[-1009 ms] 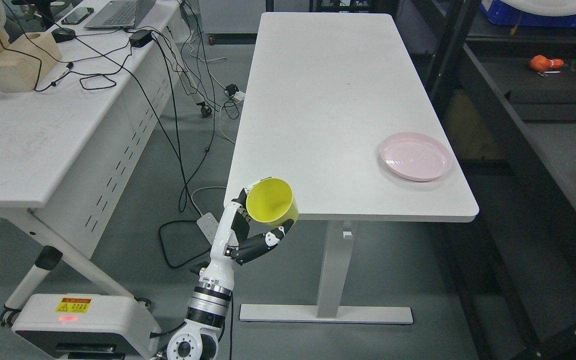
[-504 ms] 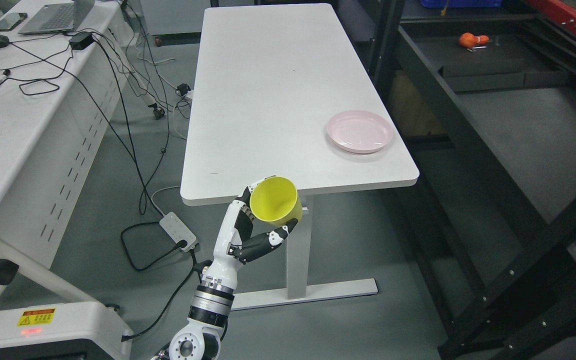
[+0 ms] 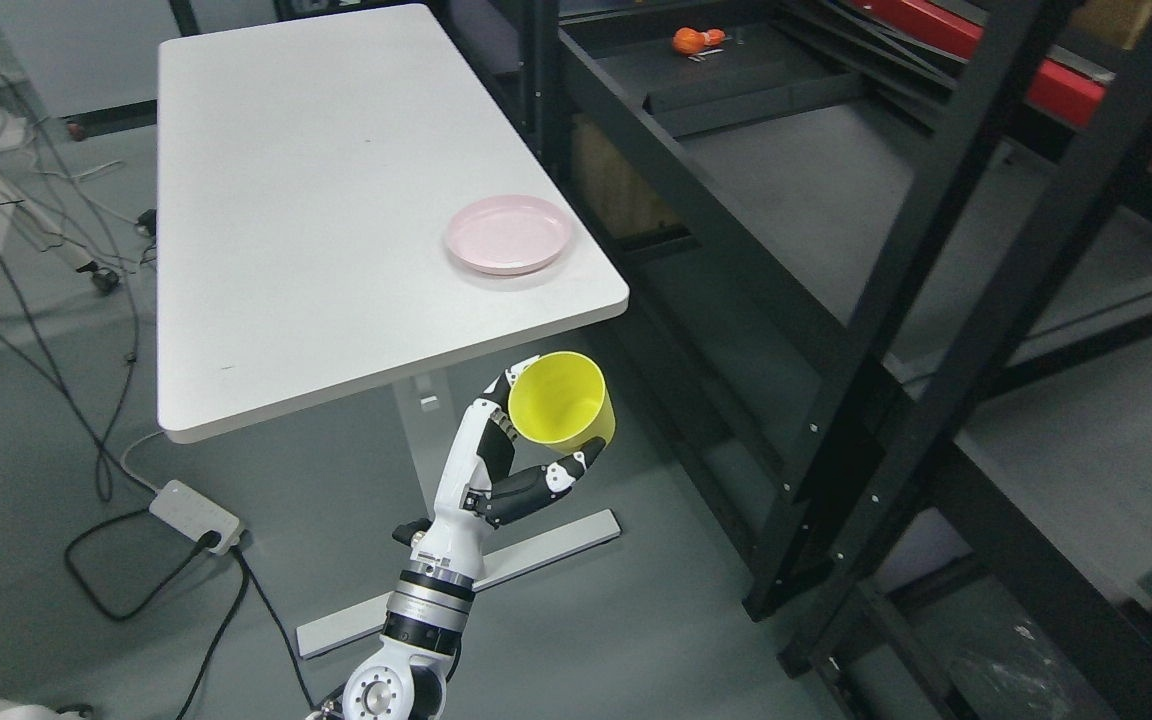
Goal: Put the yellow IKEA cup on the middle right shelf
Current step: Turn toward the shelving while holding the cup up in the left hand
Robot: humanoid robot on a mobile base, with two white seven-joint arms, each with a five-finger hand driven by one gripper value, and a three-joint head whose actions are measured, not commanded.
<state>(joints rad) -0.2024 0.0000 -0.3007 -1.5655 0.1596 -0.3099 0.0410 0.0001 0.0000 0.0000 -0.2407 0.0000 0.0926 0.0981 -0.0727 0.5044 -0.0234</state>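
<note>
The left hand (image 3: pixel 511 470) rises from the bottom edge of the head view, left of the middle, and grasps the yellow cup (image 3: pixel 563 400). Fingers (image 3: pixel 548 480) wrap around the cup's far left side; the thumb lies against its lower, near wall. The cup is held in the air, clear of any surface. Its long axis is tilted: the open mouth faces up and toward the camera, the base pointing down and away. How far it leans cannot be judged exactly from this angle.

Above and to the left of the hand stands the white table (image 3: pixel 286 200), with a pink plate (image 3: pixel 508 234) near its front right corner. To the right of the hand stands the black shelving rack (image 3: pixel 866 330), well apart from the cup. A small orange object (image 3: pixel 693 40) lies far back on a shelf.
</note>
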